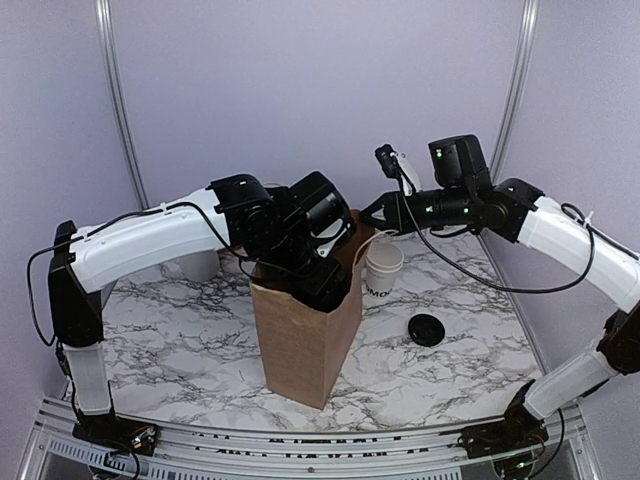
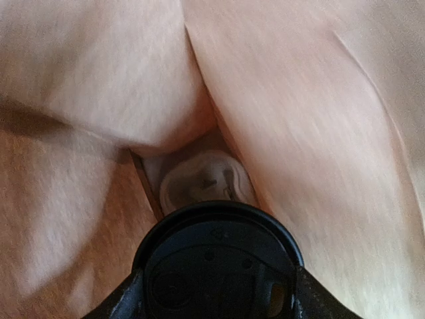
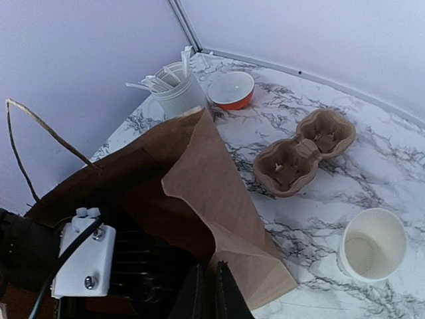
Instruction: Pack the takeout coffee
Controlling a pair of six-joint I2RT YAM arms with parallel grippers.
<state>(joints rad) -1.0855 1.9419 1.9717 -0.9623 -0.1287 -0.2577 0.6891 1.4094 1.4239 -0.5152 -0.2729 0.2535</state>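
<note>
The takeout coffee [image 2: 219, 262] shows only in the left wrist view, as a round black lid seen from above inside the brown paper bag [image 1: 300, 335]. My left gripper [image 2: 219, 296] is shut on it, one finger against each side, and reaches down into the bag's mouth [image 1: 322, 275]. The cup's white body is hidden under the lid. My right gripper [image 3: 214, 292] is shut on the bag's top edge, with a fold of brown paper [image 3: 219, 199] pinched between its fingers. A pale round object [image 2: 206, 183] lies at the bottom of the bag.
A lidless white cup [image 1: 384, 268] stands right of the bag, and a loose black lid [image 1: 427, 329] lies in front of it. A cardboard cup carrier [image 3: 304, 153], an orange bowl [image 3: 230, 90] and a utensil holder [image 3: 174, 90] sit beyond the bag.
</note>
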